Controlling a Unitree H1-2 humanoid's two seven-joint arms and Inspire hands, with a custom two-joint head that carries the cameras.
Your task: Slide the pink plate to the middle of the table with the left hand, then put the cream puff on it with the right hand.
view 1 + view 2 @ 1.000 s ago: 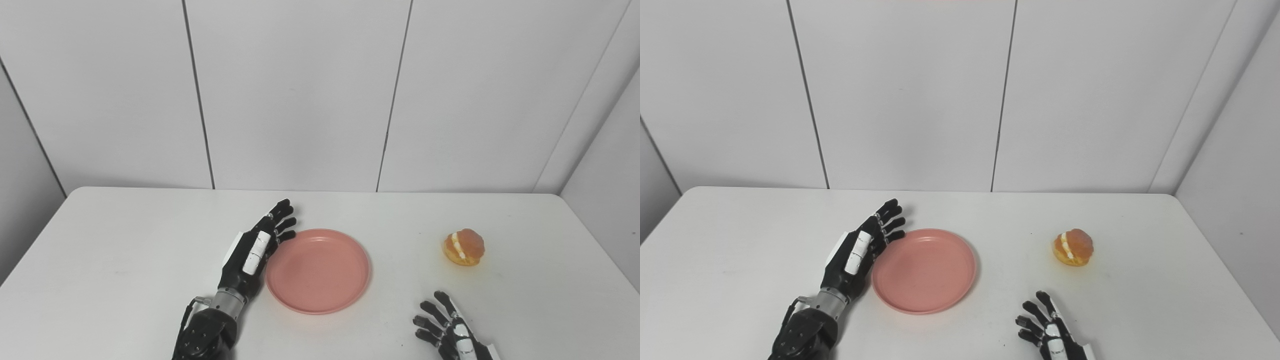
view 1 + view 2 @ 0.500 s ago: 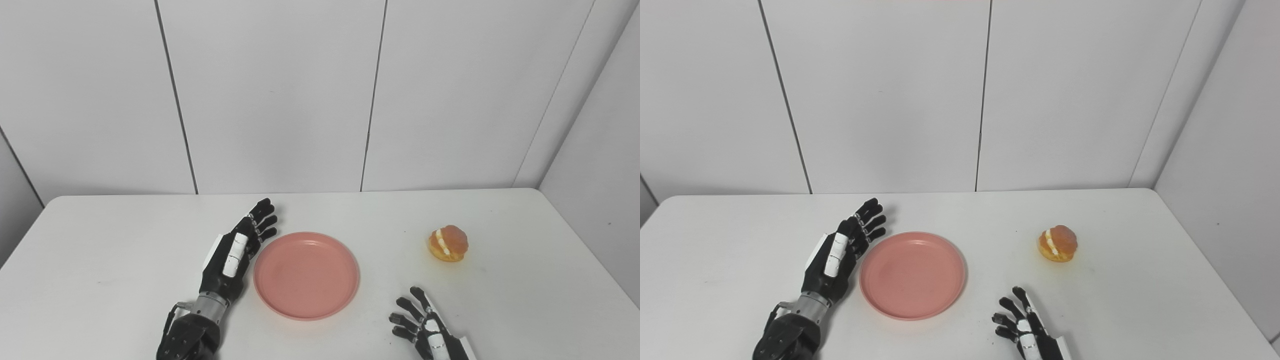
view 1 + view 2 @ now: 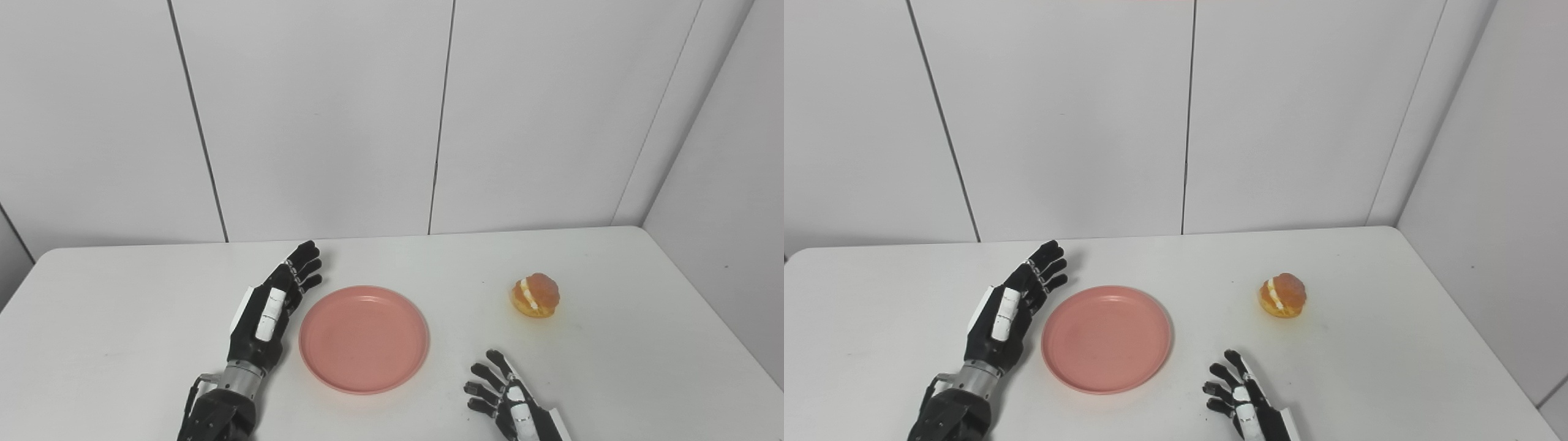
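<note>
The pink plate [image 3: 364, 339] lies flat and empty near the middle of the white table [image 3: 122, 318]. My left hand [image 3: 269, 306] is open just left of the plate, fingers stretched toward the back wall, with a narrow gap to the rim. A cream puff [image 3: 535, 295], golden with a white cream line, sits on the table to the plate's right, apart from it. Low at the front edge of the picture, my right hand [image 3: 507, 401] is open with fingers spread. It is nearer to me than the cream puff and holds nothing.
White wall panels [image 3: 318, 122] rise directly behind the table's back edge, and a side wall [image 3: 729, 202] runs along its right edge. Nothing else lies on the table in view.
The camera has swung to the right, so the whole scene sits further left. My left hand has drawn slightly left, off the plate's rim. Plate, cream puff and right hand keep their places.
</note>
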